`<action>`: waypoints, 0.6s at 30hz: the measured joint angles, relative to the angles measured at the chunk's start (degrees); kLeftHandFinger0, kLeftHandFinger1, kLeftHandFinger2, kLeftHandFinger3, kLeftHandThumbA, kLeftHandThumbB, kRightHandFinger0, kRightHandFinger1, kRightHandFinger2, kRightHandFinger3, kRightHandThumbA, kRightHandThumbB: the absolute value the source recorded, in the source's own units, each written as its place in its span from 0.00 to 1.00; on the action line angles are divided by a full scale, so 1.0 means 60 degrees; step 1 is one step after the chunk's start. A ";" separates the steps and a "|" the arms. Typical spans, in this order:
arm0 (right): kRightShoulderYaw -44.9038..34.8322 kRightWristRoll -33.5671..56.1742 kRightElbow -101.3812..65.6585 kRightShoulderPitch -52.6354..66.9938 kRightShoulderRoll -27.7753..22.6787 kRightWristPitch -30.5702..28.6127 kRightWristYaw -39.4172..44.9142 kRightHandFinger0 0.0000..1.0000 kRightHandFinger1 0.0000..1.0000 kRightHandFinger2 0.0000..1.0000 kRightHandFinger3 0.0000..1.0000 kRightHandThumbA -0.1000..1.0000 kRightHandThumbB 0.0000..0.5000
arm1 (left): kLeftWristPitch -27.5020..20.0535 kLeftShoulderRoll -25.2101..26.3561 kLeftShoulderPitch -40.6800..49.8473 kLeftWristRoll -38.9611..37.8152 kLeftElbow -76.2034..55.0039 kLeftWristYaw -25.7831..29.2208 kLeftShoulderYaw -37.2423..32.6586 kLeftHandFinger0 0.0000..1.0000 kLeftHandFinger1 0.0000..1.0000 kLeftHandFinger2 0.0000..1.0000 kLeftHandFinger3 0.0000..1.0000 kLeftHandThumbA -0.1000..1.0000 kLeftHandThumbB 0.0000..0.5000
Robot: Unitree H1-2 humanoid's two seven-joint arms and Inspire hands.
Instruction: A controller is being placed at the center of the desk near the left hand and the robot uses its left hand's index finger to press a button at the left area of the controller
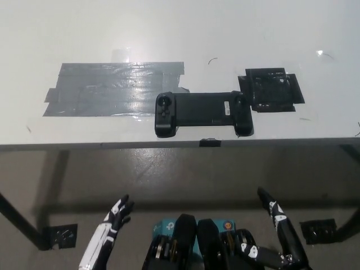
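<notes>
A black controller (202, 112) lies flat on the white desk (180, 34), near its front edge at the middle. Its left grip (165, 115) carries a round stick and small buttons. My white left hand (114, 218) hangs low at the lower left, below the desk's front edge and well short of the controller, fingers apart and holding nothing. My black right hand (277, 216) is at the lower right, also below the desk edge, fingers extended and empty.
A large patch of grey tape (112, 87) covers the desk left of the controller. A black taped square (271, 90) sits to its right. The desk's front edge (180, 145) runs across the picture; dark floor and desk legs lie below.
</notes>
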 measured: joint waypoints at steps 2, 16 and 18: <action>-0.0036 -0.0004 -0.0038 0.0003 0.0000 -0.0004 -0.0003 1.00 1.00 1.00 1.00 1.00 0.59 | -0.0001 0.0080 -0.0098 -0.0016 -0.0104 -0.0071 0.0002 0.99 0.99 1.00 1.00 1.00 0.31; -0.0134 -0.0003 -0.0116 -0.0431 -0.0003 0.0004 -0.0001 1.00 1.00 1.00 1.00 1.00 0.56 | 0.1200 0.1370 -0.1828 -0.1419 -0.1588 -0.1230 0.0260 0.10 0.07 0.16 1.00 1.00 0.64; -0.0135 -0.0007 -0.0113 -0.0447 -0.0008 0.0005 -0.0001 1.00 1.00 1.00 1.00 1.00 0.55 | 0.1528 0.1473 -0.2088 -0.1713 -0.1599 -0.1395 0.0293 0.15 0.12 0.31 1.00 1.00 0.66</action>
